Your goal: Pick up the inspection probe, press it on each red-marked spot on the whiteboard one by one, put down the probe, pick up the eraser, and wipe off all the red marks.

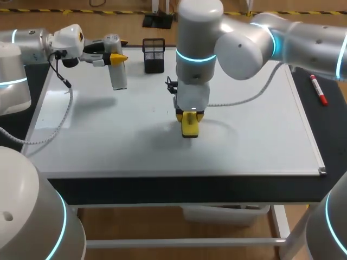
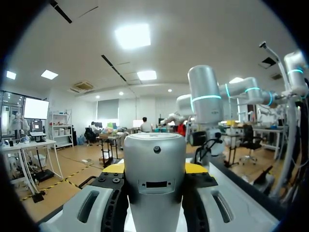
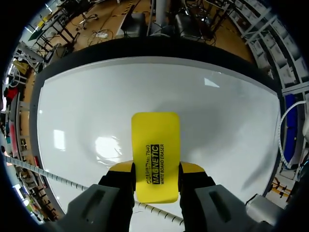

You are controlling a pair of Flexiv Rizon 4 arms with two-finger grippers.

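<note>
Left fingers [image 1: 116, 57] [image 2: 154, 167] are at the far left corner of the whiteboard [image 1: 255, 130] [image 3: 96, 96], closed against both sides of the probe [image 1: 119, 76] [image 2: 154, 183], a silver-grey cylinder held crosswise between the yellow tips. The probe's lower end is held clear of the whiteboard. Right arm comes in from the right and reaches to the middle of the whiteboard. Right fingers [image 1: 190, 115] [image 3: 155, 167] point down and are clamped on the two long sides of the yellow eraser [image 1: 190, 127] [image 3: 155, 140]. The eraser sticks out past the tips towards the whiteboard, at or just above it; contact not clear. The whiteboard covers most of the surface, and its white face shows only glare, shadow and a few small, faint marks around the eraser. A black mesh pen holder [image 1: 154, 55] stands at the far edge of the whiteboard, just beside the probe's side. A red marker [image 1: 318, 90] lies on the dark surface past the whiteboard's right edge, right beside the right arm in the view.
</note>
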